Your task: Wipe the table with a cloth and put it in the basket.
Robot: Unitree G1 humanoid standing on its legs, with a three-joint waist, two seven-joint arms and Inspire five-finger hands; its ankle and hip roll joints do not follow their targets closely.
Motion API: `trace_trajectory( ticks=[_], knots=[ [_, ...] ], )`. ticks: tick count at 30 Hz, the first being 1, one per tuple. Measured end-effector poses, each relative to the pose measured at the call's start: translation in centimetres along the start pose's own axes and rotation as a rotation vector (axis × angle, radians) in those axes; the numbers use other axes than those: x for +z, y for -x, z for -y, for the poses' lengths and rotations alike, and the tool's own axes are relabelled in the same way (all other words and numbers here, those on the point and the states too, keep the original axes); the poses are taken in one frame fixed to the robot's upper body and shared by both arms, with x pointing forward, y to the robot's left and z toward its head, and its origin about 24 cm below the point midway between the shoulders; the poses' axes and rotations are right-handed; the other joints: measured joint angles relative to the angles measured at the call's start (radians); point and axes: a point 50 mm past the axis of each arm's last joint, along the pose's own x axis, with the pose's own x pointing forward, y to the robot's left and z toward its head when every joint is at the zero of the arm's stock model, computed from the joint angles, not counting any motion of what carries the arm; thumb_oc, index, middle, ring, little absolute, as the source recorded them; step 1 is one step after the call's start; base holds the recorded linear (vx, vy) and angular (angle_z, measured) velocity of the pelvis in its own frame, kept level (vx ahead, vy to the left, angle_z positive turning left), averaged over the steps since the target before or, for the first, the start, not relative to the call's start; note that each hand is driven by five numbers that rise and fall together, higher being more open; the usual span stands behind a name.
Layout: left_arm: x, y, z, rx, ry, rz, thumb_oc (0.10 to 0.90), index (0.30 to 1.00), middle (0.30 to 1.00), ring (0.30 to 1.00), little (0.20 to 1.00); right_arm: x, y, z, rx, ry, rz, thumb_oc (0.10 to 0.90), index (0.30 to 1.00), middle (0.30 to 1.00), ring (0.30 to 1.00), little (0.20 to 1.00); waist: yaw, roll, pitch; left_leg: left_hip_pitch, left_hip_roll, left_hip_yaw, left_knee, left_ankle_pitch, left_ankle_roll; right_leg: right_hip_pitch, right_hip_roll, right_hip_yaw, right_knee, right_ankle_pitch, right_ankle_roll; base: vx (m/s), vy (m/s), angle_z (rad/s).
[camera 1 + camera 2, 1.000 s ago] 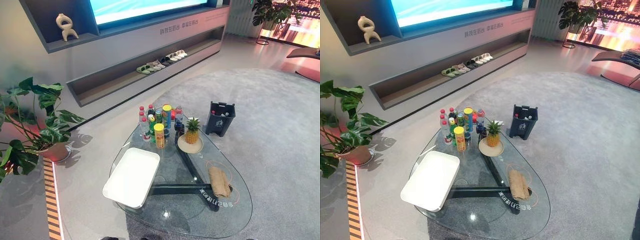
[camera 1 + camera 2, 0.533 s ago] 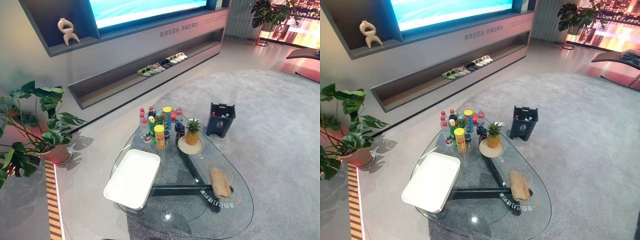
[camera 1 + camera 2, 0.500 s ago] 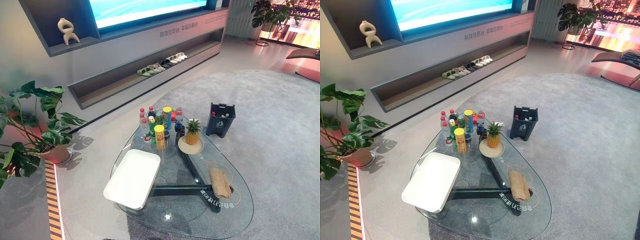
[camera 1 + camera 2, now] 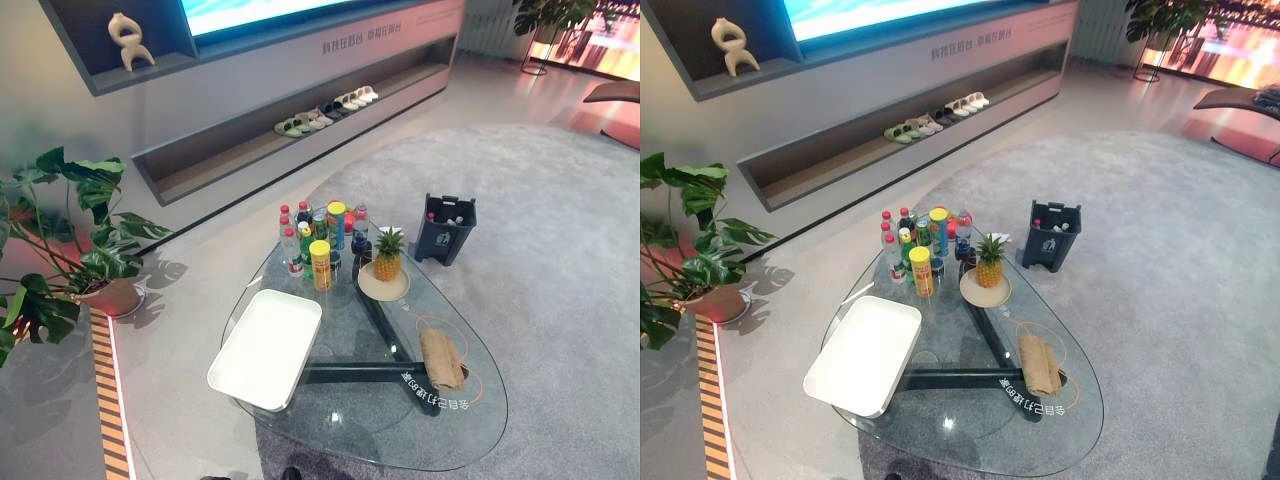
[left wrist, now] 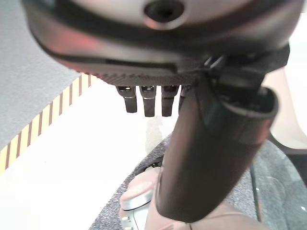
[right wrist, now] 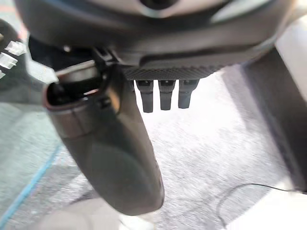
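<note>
A tan folded cloth (image 4: 441,357) lies flat on the right part of the oval glass table (image 4: 370,425), near its front edge. A white shallow rectangular basket (image 4: 265,347) sits empty on the table's left part. My left hand (image 5: 206,143) hangs low beside the table's edge over pale floor and grey carpet, fingers (image 5: 146,100) straight and holding nothing. In its own wrist view my right hand (image 6: 110,143) hangs over grey carpet, fingers (image 6: 163,96) straight, also with nothing in it. Both hands are well away from the cloth.
Several bottles and cans (image 4: 320,235) crowd the table's far end beside a pineapple (image 4: 386,258) on a plate. A dark bin (image 4: 445,228) stands on the carpet beyond the table. A potted plant (image 4: 60,230) is at the left, and a low shelf with shoes (image 4: 320,115) runs along the wall.
The whole picture has shifted a little as the camera tilted down. Nothing on the table has moved.
</note>
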Motion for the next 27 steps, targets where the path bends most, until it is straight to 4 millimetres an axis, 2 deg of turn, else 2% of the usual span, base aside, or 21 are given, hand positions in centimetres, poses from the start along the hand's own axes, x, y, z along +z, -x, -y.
trace_trajectory(
  ticks=[1, 2, 3, 5, 7, 10, 13, 18, 21, 23, 25, 27],
  knots=[
    [0.7, 0.0, -0.3, 0.006, 0.032, 0.017, 0.800, 0.900, 0.900, 0.900, 0.900, 0.4, 0.1, 0.7, -0.020, -0.031, 0.011, 0.800, 0.900, 0.900, 0.900, 0.900, 0.000, -0.001, 0.022, -0.027, -0.001, 0.000, 0.000, 0.009, 0.002, -0.026, 0.001, 0.000, 0.002, 0.008, 0.000, -0.31, 0.025, 0.00],
    [2.5, -0.1, -1.0, 0.020, 0.073, 0.061, 0.800, 0.900, 0.900, 0.900, 0.900, 1.6, 0.3, 2.2, -0.054, -0.080, 0.042, 0.800, 0.900, 0.900, 0.900, 0.900, -0.003, 0.012, 0.061, -0.069, -0.005, -0.003, 0.001, 0.026, 0.003, -0.069, 0.001, 0.002, 0.005, 0.024, -0.001, -0.27, 0.012, -0.01],
    [3.5, -0.1, -1.4, 0.028, 0.103, 0.087, 0.800, 0.900, 0.900, 0.900, 0.900, 2.4, 0.4, 3.0, -0.074, -0.096, 0.063, 0.800, 0.900, 0.900, 0.900, 0.900, -0.003, 0.017, 0.086, -0.091, -0.006, -0.004, 0.001, 0.034, 0.006, -0.092, 0.003, 0.003, 0.008, 0.032, -0.001, -0.26, -0.008, -0.04],
    [7.0, 0.2, -3.3, 0.062, 0.162, 0.174, 0.800, 0.900, 0.900, 0.900, 0.900, 4.9, 1.2, 5.6, -0.145, -0.149, 0.139, 0.800, 0.900, 0.900, 0.900, 0.900, -0.003, 0.021, 0.176, -0.153, -0.006, -0.008, 0.006, 0.064, 0.010, -0.156, 0.008, 0.012, 0.027, 0.057, -0.001, -0.21, -0.031, -0.05],
    [10.0, 0.9, -5.5, 0.098, 0.235, 0.270, 0.800, 0.900, 0.900, 0.900, 0.900, 7.6, 2.2, 7.4, -0.198, -0.190, 0.230, 0.800, 0.900, 0.900, 0.900, 0.900, -0.005, 0.009, 0.260, -0.187, -0.008, -0.008, 0.042, 0.065, 0.010, -0.189, 0.007, 0.019, 0.051, 0.062, -0.001, -0.18, -0.051, -0.06],
    [14.3, 2.6, -8.5, 0.143, 0.337, 0.439, 0.800, 0.900, 0.900, 0.900, 0.900, 11.1, 3.7, 9.2, -0.255, -0.216, 0.364, 0.800, 0.900, 0.900, 0.900, 0.900, -0.002, -0.011, 0.349, -0.250, -0.007, -0.010, 0.080, 0.063, 0.010, -0.264, 0.004, 0.026, 0.111, 0.053, -0.001, -0.11, -0.044, -0.04],
    [16.3, 3.5, -9.7, 0.148, 0.422, 0.520, 0.800, 0.900, 0.900, 0.900, 0.900, 12.7, 4.7, 10.0, -0.281, -0.258, 0.429, 0.800, 0.900, 0.900, 0.900, 0.900, -0.004, -0.019, 0.383, -0.296, -0.012, -0.011, 0.096, 0.063, 0.008, -0.328, -0.003, 0.032, 0.160, 0.044, 0.001, -0.10, -0.024, -0.01],
    [18.6, 4.6, -10.0, 0.134, 0.504, 0.621, 0.800, 0.900, 0.900, 0.900, 0.900, 14.3, 5.8, 11.0, -0.361, -0.289, 0.499, 0.800, 0.900, 0.900, 0.900, 0.900, -0.001, -0.020, 0.402, -0.394, -0.022, -0.020, 0.144, 0.066, 0.015, -0.452, -0.016, 0.037, 0.276, 0.010, 0.001, -0.09, -0.031, 0.04],
    [18.9, 4.8, -10.0, 0.131, 0.512, 0.631, 0.800, 0.900, 0.900, 0.900, 0.900, 14.9, 6.2, 11.3, -0.388, -0.298, 0.531, 0.800, 0.900, 0.900, 0.900, 0.900, -0.001, -0.021, 0.403, -0.410, -0.023, -0.023, 0.155, 0.067, 0.016, -0.478, -0.019, 0.038, 0.305, -0.003, -0.001, -0.10, -0.045, 0.04],
    [19.6, 5.2, -10.2, 0.151, 0.511, 0.674, 0.800, 0.900, 0.900, 0.900, 0.900, 15.7, 7.0, 12.1, -0.463, -0.341, 0.581, 0.800, 0.900, 0.900, 0.900, 0.900, -0.003, -0.021, 0.406, -0.485, -0.030, -0.026, 0.224, 0.055, 0.017, -0.570, -0.033, 0.041, 0.413, -0.049, -0.006, -0.07, -0.050, 0.11],
    [20.4, 5.7, -10.5, 0.162, 0.515, 0.704, 0.800, 0.900, 0.900, 0.900, 0.900, 16.8, 8.1, 13.1, -0.517, -0.375, 0.627, 0.800, 0.900, 0.900, 0.900, 0.900, 0.000, -0.020, 0.422, -0.545, -0.030, -0.028, 0.264, 0.053, 0.015, -0.642, -0.036, 0.047, 0.488, -0.070, -0.015, -0.07, -0.046, 0.06],
    [20.3, 5.6, -10.5, 0.171, 0.522, 0.691, 0.800, 0.900, 0.900, 0.900, 0.900, 17.9, 9.1, 13.7, -0.543, -0.395, 0.677, 0.800, 0.900, 0.900, 0.900, 0.900, 0.000, -0.017, 0.429, -0.568, -0.024, -0.029, 0.283, 0.049, 0.010, -0.678, -0.031, 0.051, 0.521, -0.078, -0.024, -0.07, -0.034, -0.03]
  ],
)
